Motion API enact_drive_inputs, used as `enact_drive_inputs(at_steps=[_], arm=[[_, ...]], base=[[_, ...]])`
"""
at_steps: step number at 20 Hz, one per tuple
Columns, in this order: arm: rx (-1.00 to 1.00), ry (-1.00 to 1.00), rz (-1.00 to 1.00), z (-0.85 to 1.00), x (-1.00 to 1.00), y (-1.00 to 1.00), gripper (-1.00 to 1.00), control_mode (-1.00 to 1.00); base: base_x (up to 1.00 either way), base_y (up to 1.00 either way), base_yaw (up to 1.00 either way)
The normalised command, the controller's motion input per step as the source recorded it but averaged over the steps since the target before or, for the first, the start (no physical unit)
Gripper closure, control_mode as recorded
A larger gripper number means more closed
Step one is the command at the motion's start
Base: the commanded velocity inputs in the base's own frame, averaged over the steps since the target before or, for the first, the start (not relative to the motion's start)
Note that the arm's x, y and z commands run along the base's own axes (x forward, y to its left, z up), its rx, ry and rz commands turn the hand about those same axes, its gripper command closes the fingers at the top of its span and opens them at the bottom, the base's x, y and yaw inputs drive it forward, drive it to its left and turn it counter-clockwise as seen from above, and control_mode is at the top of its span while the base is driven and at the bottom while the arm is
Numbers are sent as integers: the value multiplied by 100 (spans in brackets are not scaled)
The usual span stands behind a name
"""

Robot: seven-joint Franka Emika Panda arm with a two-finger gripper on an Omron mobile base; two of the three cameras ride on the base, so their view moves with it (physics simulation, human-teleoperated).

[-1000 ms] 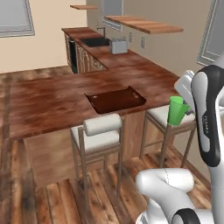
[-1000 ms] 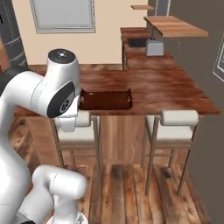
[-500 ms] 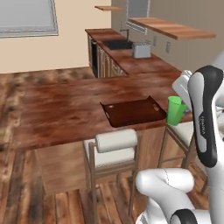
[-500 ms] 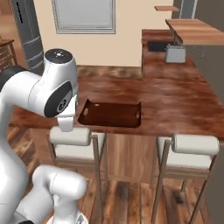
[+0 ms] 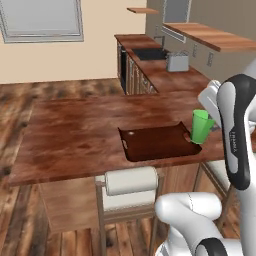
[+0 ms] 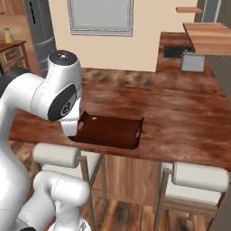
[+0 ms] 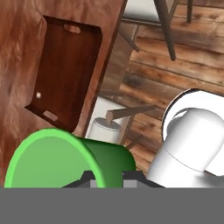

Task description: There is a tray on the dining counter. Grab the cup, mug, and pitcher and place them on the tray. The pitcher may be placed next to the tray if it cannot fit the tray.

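One item is in hand: from the left I see the counter (image 5: pixel 75 135), then the tray (image 5: pixel 155 142) near its front edge, then the cup (image 5: pixel 201 126) held aloft just past the tray's right end. My gripper (image 7: pixel 107 183) is clamped on the cup, rim toward the camera. My worry is the release: if I let go while it's tilted or short of the tray, it could tip on the rim or drop off the edge to the floor.

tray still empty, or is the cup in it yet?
Empty. The tray shows only bare dark wood inside. The green cup is held in the air beside the tray's right end, in the shut gripper, not set down.
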Motion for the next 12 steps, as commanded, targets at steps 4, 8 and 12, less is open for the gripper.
enact_drive_inputs(at_steps=[4, 8, 12], arm=[[0, 0, 0, 0, 0, 0, 100, 100], [0, 0, 0, 0, 0, 0, 100, 100], [0, 0, 0, 0, 0, 0, 100, 100]], base=[[57, 0, 12], [52, 0, 5], [42, -1, 1]])
